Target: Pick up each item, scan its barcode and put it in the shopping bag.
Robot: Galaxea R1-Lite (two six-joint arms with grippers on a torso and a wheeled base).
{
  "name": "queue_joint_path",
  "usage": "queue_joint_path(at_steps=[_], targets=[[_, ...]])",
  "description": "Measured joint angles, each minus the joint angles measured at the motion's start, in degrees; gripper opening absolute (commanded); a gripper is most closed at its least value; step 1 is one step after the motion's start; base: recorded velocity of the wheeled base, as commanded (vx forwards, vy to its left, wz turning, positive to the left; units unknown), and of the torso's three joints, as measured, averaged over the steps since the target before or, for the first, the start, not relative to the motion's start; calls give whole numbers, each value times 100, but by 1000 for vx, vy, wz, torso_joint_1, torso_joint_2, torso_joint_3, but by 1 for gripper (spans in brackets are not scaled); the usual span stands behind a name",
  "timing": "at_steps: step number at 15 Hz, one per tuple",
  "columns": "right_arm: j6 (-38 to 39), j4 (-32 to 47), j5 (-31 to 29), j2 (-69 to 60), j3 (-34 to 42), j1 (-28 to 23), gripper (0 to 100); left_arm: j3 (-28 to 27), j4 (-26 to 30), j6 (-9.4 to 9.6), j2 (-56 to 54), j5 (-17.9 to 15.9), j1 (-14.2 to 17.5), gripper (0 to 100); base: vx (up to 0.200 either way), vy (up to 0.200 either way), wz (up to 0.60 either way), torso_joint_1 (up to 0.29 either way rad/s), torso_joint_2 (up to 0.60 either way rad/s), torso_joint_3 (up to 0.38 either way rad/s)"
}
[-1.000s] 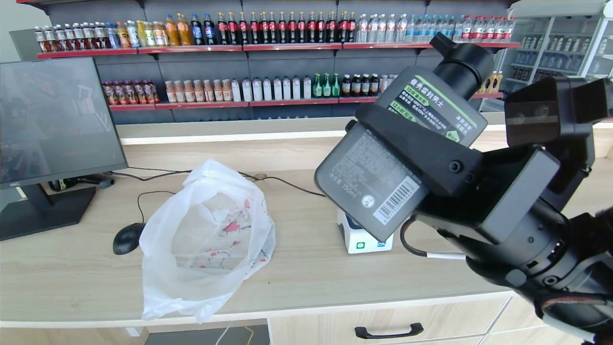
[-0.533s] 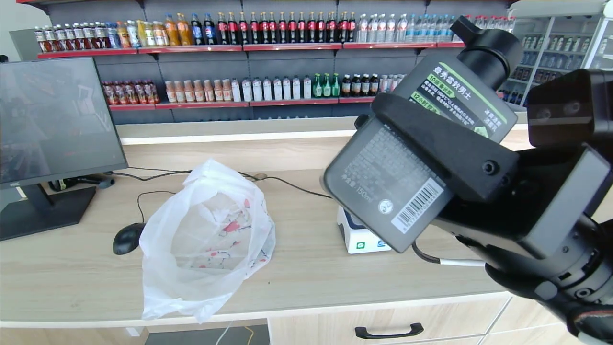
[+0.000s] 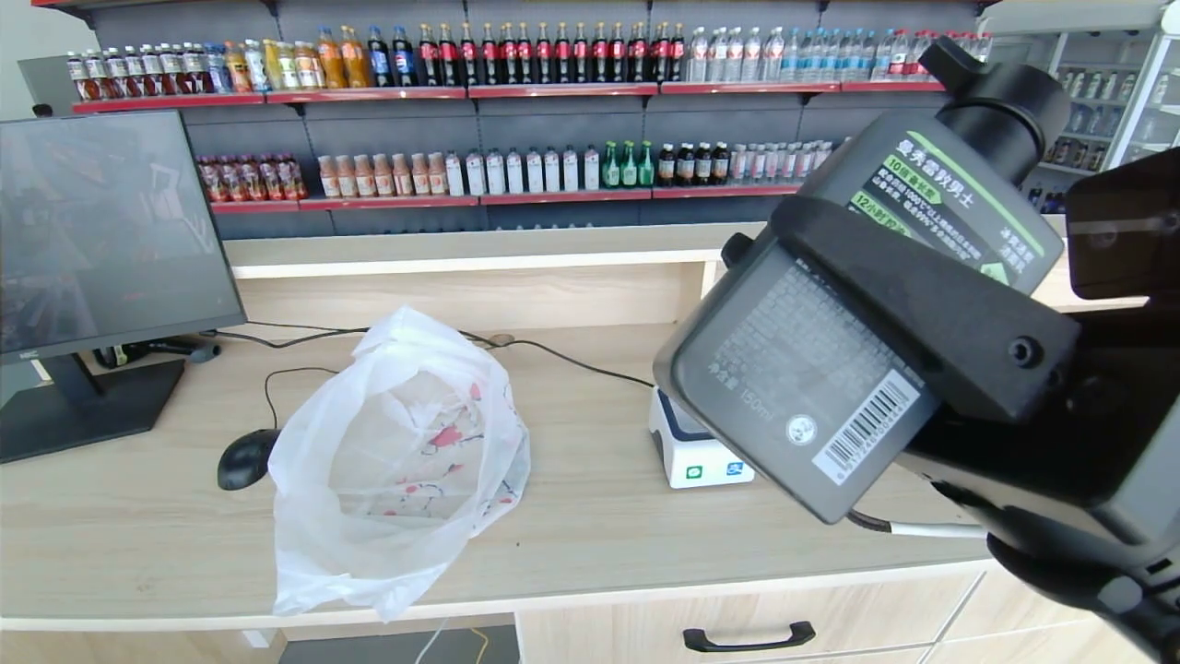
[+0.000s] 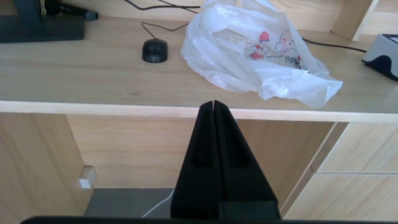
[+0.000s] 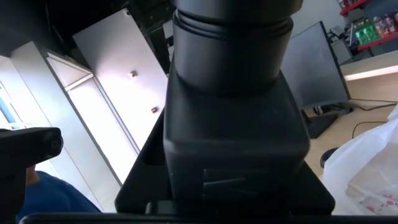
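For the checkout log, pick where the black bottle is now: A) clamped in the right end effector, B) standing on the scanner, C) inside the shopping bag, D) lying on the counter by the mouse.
A: the right end effector clamps the black bottle, raised off the counter, barcode showing.

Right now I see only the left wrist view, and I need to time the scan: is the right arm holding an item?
Observer: Yes, the right fingers are shut on a black bottle, raised above the counter.
Operator: Which way does its barcode face?
Observer: The barcode faces the head camera, away from the white scanner behind it.
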Motion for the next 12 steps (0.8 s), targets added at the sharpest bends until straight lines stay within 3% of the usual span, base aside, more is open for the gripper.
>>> queue_joint_path(at_steps=[12], targets=[[-301, 4, -1, -49, 612, 30, 0, 0, 0, 0, -2, 0, 0, 0, 0, 0, 0, 0, 0, 0]])
